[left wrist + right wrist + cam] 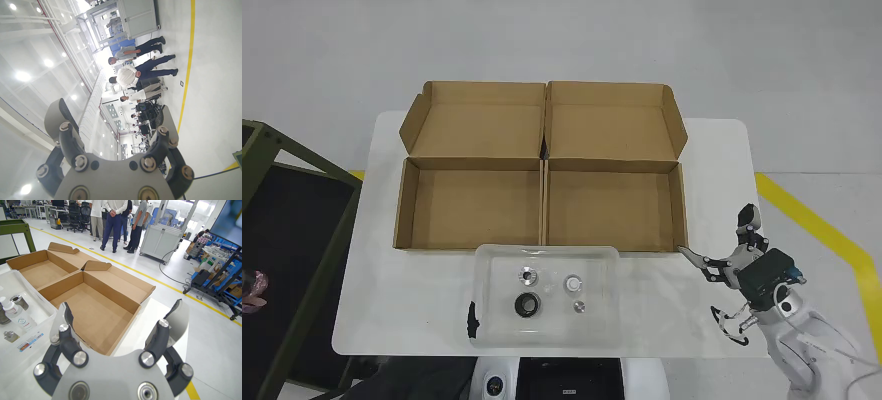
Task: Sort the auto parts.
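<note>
A clear plastic bin at the table's front middle holds the parts: a silver round part, a black ring, a white bottle and a small metal piece. In the right wrist view the bin holds a bored metal cylinder, the white bottle and a small metal piece. My right gripper hangs open and empty over the table's front right corner, right of the bin. My left gripper is open and empty, facing the hall.
Two open cardboard boxes stand side by side behind the bin, the left box and the right box, both with lids folded back. A green frame stands left of the table.
</note>
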Tool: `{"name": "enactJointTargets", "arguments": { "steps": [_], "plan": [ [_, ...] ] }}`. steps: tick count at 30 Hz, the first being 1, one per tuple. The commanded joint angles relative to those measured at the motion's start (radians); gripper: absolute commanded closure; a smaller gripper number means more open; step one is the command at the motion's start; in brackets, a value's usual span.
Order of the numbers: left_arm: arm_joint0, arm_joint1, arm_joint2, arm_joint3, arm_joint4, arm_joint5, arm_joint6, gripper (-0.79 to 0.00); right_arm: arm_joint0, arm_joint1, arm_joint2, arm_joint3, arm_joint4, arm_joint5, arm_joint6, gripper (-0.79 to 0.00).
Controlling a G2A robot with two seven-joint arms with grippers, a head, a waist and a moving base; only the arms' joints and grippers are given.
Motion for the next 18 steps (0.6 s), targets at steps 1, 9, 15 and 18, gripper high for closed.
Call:
{"name": "enactJointTargets", "arguments": {
  "steps": [1,9,15,18],
  "plan": [
    [0.000,0.000,0.000,0.000,0.000,0.000,0.000,-0.785,0.000,0.000,0.000,0.000,0.000,0.000,0.000,-0.784],
    [0.000,0.000,0.000,0.000,0.000,0.000,0.000,-0.785,0.000,0.000,0.000,0.000,0.000,0.000,0.000,-0.785],
    [0.000,0.000,0.000,0.000,0.000,0.000,0.000,-0.785,0.030,0.005,-0.048,-0.039,-0.063,-0.012,0.080,-0.785],
    [0.000,0.000,0.000,0.000,0.000,0.000,0.000,-0.785,0.053,0.009,-0.081,-0.045,-0.070,-0.052,0.113,-0.785]
  ]
}}
